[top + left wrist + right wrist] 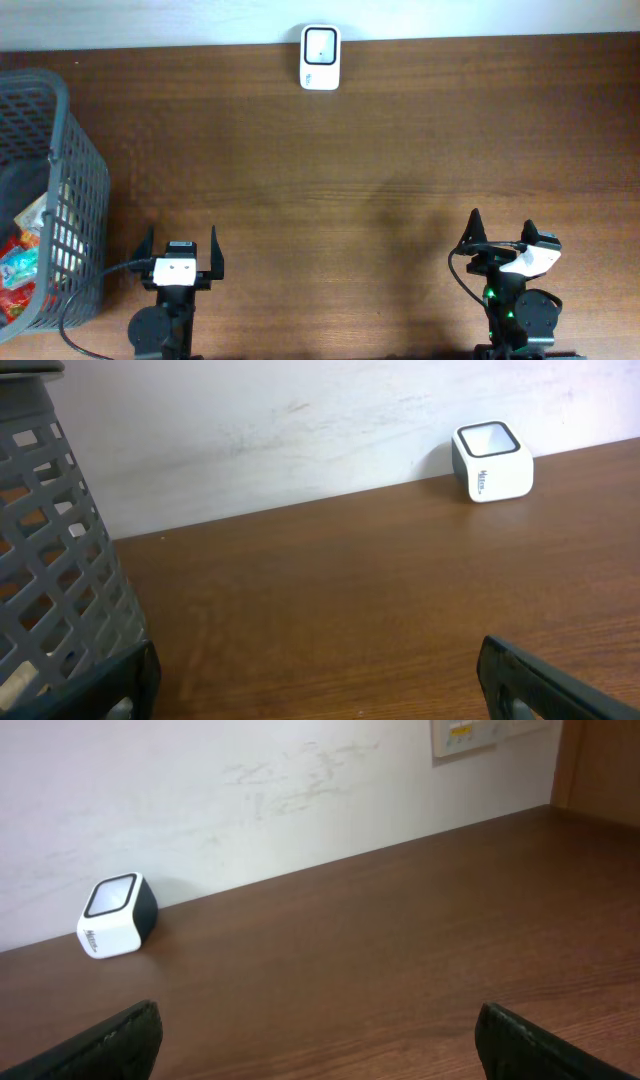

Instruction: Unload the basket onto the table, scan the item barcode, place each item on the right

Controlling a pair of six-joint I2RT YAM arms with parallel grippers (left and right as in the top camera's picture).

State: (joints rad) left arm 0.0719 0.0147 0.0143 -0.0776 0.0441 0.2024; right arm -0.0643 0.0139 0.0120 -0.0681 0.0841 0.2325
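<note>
A white barcode scanner [320,58] with a dark window stands at the table's far edge, against the wall; it shows too in the left wrist view [492,463] and the right wrist view [117,915]. Packaged items [22,262] lie inside the grey basket [75,150] at the left. My left gripper [181,243] sits open near the front edge, just right of the basket, with nothing between its fingers. My right gripper [502,231] is open and empty near the front right. Both grippers [318,678] [318,1038] hover over bare wood.
The grey mesh basket wall [45,550] rises close to my left gripper's left finger. A white wall runs along the table's far edge. A wall plate [485,734] hangs at the upper right in the right wrist view.
</note>
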